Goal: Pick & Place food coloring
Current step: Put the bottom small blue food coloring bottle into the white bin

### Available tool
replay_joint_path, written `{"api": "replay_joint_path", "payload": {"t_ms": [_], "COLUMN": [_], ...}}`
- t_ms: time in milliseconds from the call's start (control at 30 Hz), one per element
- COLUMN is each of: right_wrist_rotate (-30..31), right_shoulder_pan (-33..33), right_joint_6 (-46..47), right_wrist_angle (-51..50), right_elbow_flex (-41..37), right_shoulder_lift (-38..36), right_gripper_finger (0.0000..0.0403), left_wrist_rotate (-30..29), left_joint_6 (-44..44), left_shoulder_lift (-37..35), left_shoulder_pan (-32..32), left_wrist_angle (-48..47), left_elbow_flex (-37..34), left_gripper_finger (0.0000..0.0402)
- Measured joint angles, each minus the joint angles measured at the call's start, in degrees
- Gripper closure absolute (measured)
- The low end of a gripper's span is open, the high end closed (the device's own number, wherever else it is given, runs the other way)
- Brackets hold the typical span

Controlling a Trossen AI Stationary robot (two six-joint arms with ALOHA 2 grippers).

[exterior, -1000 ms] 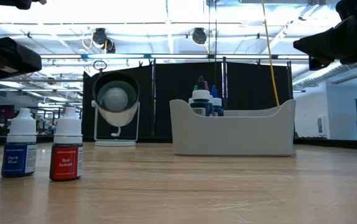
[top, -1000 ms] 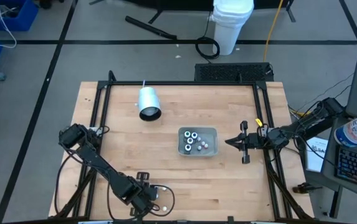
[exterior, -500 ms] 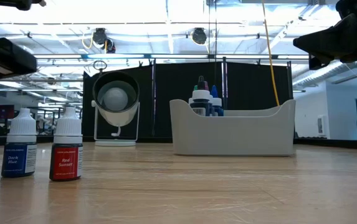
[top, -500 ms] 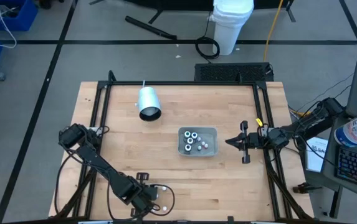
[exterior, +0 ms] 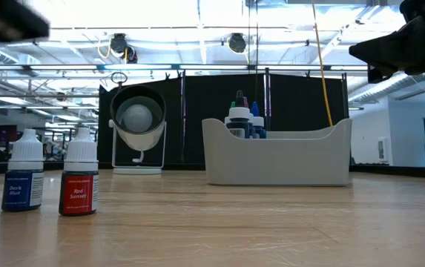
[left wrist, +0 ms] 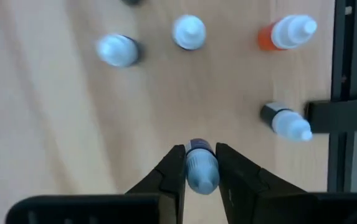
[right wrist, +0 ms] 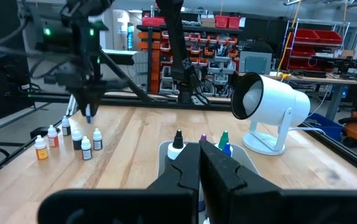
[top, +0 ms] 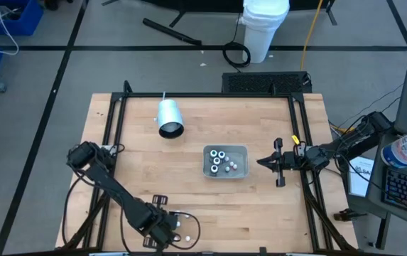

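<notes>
The left gripper [left wrist: 200,167] is clamped on one food coloring bottle [left wrist: 201,168]; the bottle sits between both fingers, cap toward the camera, lifted above the table [top: 260,206]. Six more bottles [left wrist: 189,32] remain on the wood below the gripper. In the high view this gripper [top: 166,226] is well apart from the grey tray [top: 225,173], toward the table's front-left corner. The tray [exterior: 277,157] already contains several bottles. The right gripper [right wrist: 200,158], fingers closed on nothing, hangs just beside the tray on its right side.
</notes>
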Motion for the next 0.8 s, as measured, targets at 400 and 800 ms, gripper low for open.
{"api": "replay_joint_path", "payload": {"t_ms": [400,800], "right_wrist_rotate": [0.02,0.01], "right_shoulder_pan": [0.02,0.01], "right_joint_6": [-0.32,-0.12], "right_wrist_angle": [0.02,0.50], "right_elbow_flex": [0.00,0.00], "right_shoulder_lift": [0.01,0.00], "right_gripper_finger": [0.0401,0.0401], "left_wrist_rotate": [-8.38,-6.82], "left_joint_6": [13.28,28.11], "left_shoulder_lift": [0.00,0.00], "left_shoulder_pan": [3.26,15.44], "left_wrist_angle": [-13.79,-13.34], "left_elbow_flex": [13.32,24.18], "left_gripper_finger": [0.0323,0.0321]}}
